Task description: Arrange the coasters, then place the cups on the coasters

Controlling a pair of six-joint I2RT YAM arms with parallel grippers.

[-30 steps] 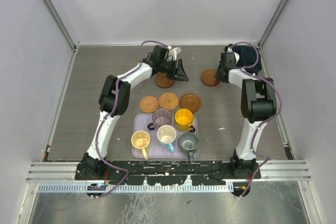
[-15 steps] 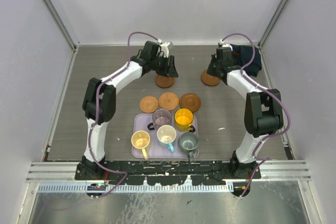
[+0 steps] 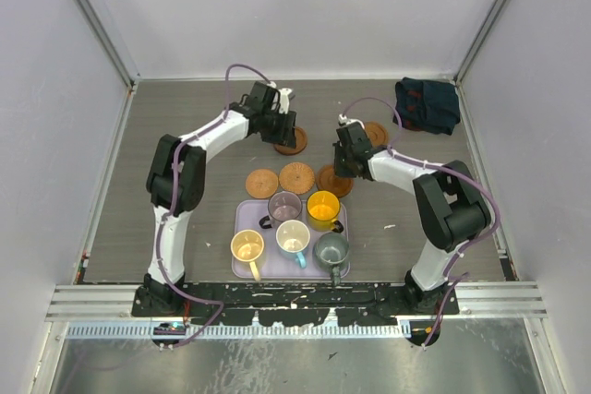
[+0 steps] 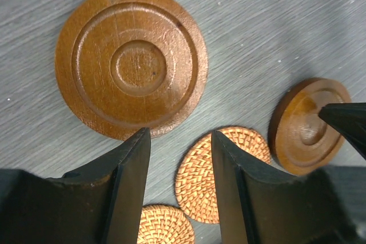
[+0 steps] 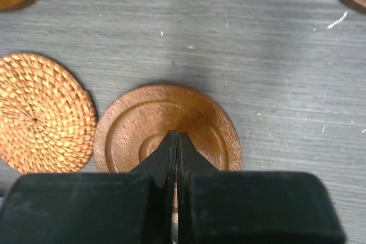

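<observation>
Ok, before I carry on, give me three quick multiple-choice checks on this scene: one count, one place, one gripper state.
1. How many flat round brown coasters show in the overhead view?
A. three
B. four
C. five

2. Where do the five small handled mugs stand?
A. all on the lavender rectangular tray
B. each on a coaster
C. stacked in one pile

3. How is the right gripper?
A. jaws wide open
B. shut, its tips over a ringed wooden coaster
C. shut on a mug

Answers:
1 C: three lie in a row by the tray and two further back.
2 A: all five mugs sit inside the tray's edge, none on a coaster.
3 B: the right wrist view shows the fingers pressed together with nothing between them.
</observation>
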